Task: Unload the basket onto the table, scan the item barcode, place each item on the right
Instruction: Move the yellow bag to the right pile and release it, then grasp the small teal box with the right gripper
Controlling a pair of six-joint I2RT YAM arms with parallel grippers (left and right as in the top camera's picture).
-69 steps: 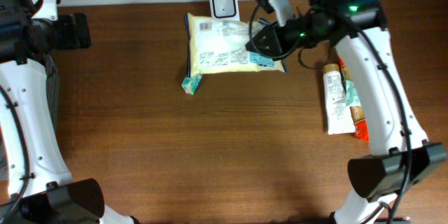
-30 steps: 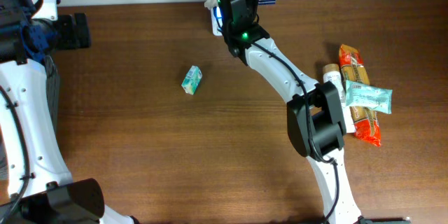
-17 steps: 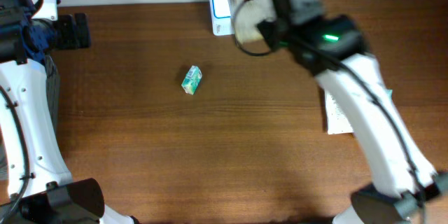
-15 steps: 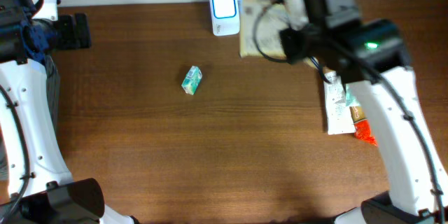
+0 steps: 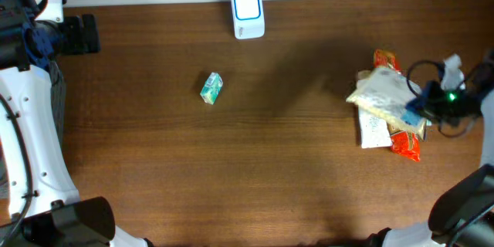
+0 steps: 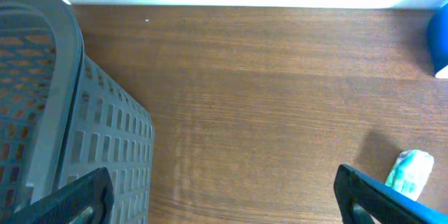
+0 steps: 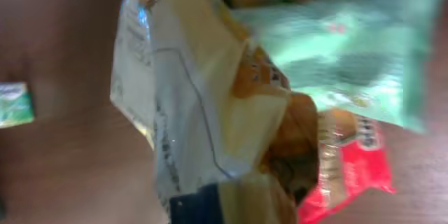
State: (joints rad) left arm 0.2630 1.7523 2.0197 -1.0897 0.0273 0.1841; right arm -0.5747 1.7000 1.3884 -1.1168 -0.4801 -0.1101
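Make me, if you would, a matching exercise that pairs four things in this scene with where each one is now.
Things:
1. scanner
2. small green box
3. pale yellow packet
4. grey basket

Places:
A. in the shut right end effector, over the red packet
B. in the left wrist view, next to the open left end effector
C. alone on bare wood, left of centre
D. at the far edge of the table, near the middle

Pairs: 1-D, 2-C, 3-A, 4-B
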